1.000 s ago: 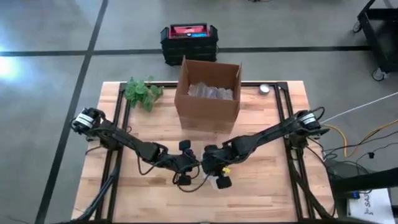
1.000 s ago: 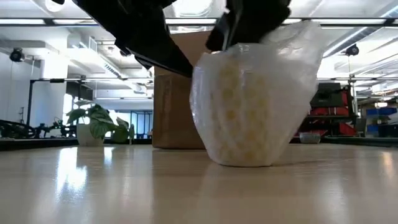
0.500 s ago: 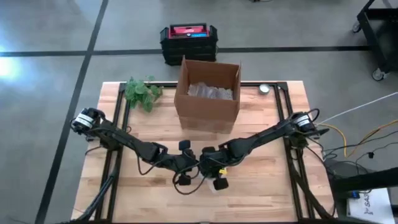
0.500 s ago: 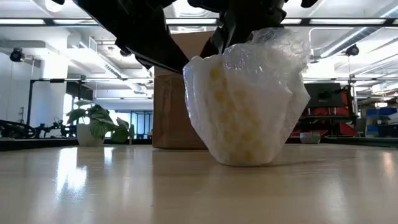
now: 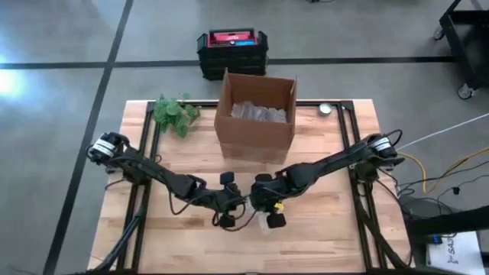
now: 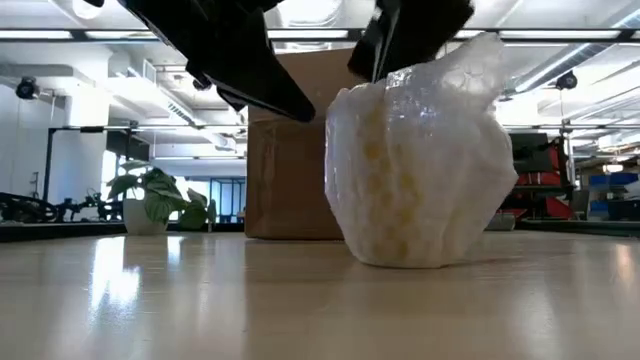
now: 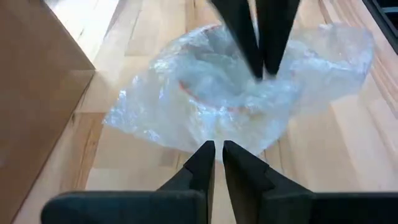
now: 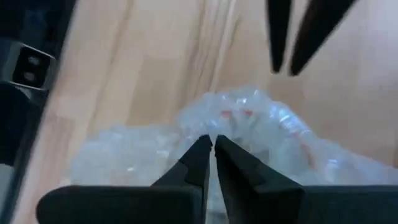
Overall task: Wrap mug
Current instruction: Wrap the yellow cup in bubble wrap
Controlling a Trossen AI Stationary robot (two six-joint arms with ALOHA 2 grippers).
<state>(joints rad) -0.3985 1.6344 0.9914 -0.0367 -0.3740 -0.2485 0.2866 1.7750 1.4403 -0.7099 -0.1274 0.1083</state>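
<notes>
Near the table's front edge, the right gripper's jaws are at the bubble wrap (image 6: 420, 170)

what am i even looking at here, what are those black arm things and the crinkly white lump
Two robot arms work at a wooden table. One camera looks straight down, one sits at table-top height, and one rides on each wrist. The white lump is a mug wrapped in bubble wrap. The left gripper and right gripper meet at the bundle, the right one's jaws at the wrap and the left one's closed just short of it. Farther back stand a cardboard box with more wrap inside and a small green plant.
</notes>
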